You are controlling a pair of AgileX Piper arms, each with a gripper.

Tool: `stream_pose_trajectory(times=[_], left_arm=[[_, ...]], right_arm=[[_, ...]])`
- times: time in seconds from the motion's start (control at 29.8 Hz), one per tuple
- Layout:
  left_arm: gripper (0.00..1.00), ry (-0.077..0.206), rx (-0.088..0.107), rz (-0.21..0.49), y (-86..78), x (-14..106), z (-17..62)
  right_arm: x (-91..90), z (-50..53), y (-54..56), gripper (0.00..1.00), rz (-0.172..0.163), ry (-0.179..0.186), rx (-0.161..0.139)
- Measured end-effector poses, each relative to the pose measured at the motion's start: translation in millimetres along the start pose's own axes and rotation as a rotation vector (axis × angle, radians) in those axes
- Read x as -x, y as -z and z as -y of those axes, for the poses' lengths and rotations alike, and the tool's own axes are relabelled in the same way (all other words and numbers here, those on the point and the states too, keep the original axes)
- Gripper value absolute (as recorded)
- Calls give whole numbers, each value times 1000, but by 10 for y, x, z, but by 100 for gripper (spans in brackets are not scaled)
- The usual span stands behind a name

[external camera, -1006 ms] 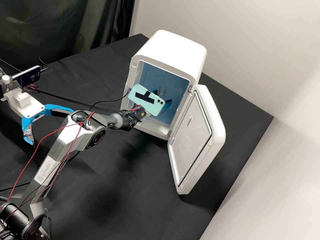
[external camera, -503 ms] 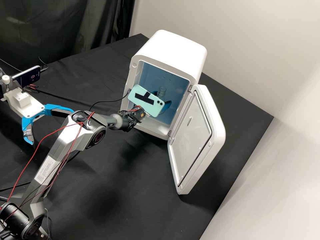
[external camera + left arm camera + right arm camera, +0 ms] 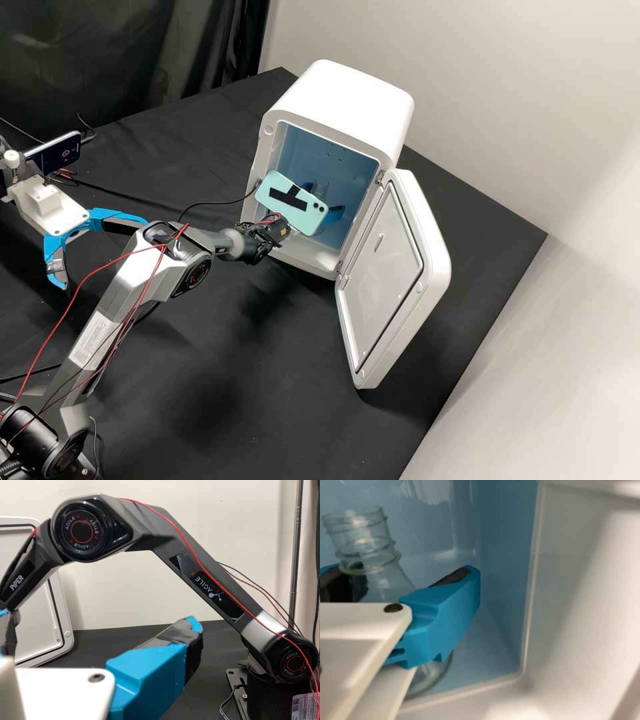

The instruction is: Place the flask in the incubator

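Note:
The white incubator stands at the back of the bench with its door swung wide to the right. My right gripper is inside the blue chamber, shut on the neck of the clear glass flask. The flask's round body sits low, near the chamber floor. In the high view the flask is mostly hidden behind the teal phone on the right wrist. My left gripper hangs open and holding nothing over the bench's left side, far from the incubator.
The right arm stretches across the middle of the black bench. The open door juts toward the bench's right edge. A cable runs to the incubator's left side. Dark curtains hang behind at the left.
My right gripper has sunk slightly lower inside the incubator with the flask, so less of the flask's neck shows above the teal phone. The left arm has kept still.

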State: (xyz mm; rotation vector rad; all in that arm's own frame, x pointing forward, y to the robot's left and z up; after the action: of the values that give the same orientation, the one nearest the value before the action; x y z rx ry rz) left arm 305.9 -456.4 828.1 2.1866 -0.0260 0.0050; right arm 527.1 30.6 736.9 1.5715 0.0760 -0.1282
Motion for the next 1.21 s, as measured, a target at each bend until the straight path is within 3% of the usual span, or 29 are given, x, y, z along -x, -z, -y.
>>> stream_pose_trajectory(times=[1.21], left_arm=[[100,0,0,0,0,0,0]], right_arm=[[28,53,-56,100,17,17,1]])
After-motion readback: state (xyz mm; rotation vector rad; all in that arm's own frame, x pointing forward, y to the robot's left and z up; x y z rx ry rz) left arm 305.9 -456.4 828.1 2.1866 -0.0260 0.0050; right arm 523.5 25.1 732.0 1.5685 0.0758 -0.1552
